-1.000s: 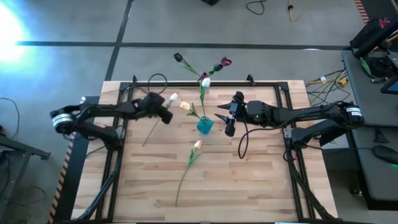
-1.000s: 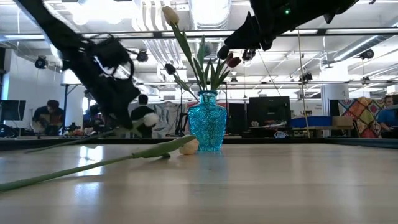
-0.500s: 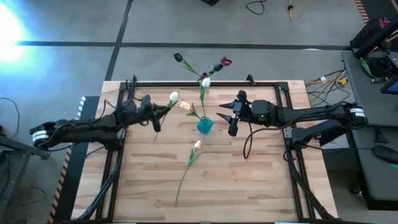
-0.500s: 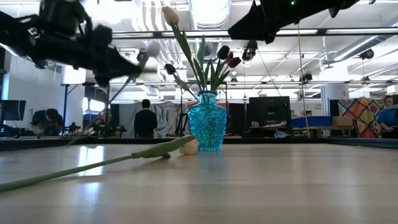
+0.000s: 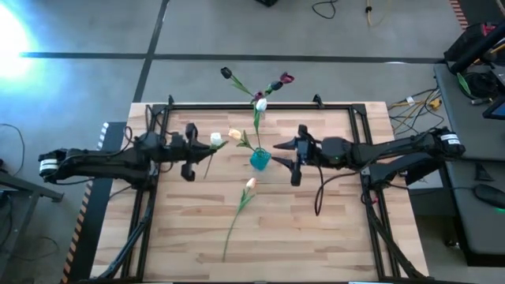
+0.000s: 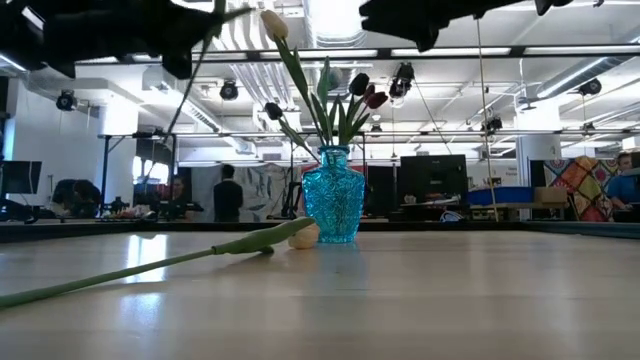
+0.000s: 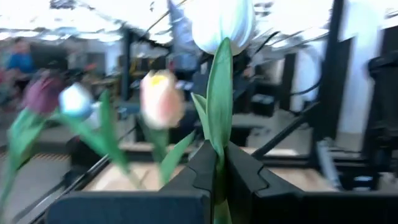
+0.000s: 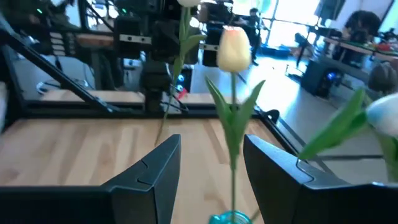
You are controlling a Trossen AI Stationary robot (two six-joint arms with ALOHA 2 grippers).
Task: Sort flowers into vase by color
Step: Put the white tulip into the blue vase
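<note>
A white tulip (image 7: 222,22) stands upright above the table's left half, with my left gripper (image 7: 217,171) shut on it; the high view shows its head (image 5: 215,140) left of the vase. The blue glass vase (image 5: 259,160) at mid-table holds peach (image 8: 234,48), white (image 5: 261,103) and dark maroon (image 5: 284,79) tulips. Another peach tulip (image 5: 250,184) lies flat on the wood in front of the vase, stem toward the near edge. My right gripper (image 5: 290,161) hovers open just right of the vase, level and pointing at it, touching nothing. My left gripper pinches the white tulip's green stem and a leaf (image 7: 219,149) between its two fingers, some way below the head. The fingers lie about level, pointing toward the vase, across the stem. The tulip is lifted clear, head up, its lower stem (image 6: 190,85) hanging slanted below the fingers.
A black metal frame (image 5: 237,105) runs along the table's far edge and sides. Bare wood (image 5: 316,229) lies at the near right. People and desks show in the room beyond the table.
My left gripper has risen, tipping from pointing down to about level. The white tulip, lying on the wood a second ago, is lifted clear and now stands head up. My right gripper has drifted slightly toward the near edge.
</note>
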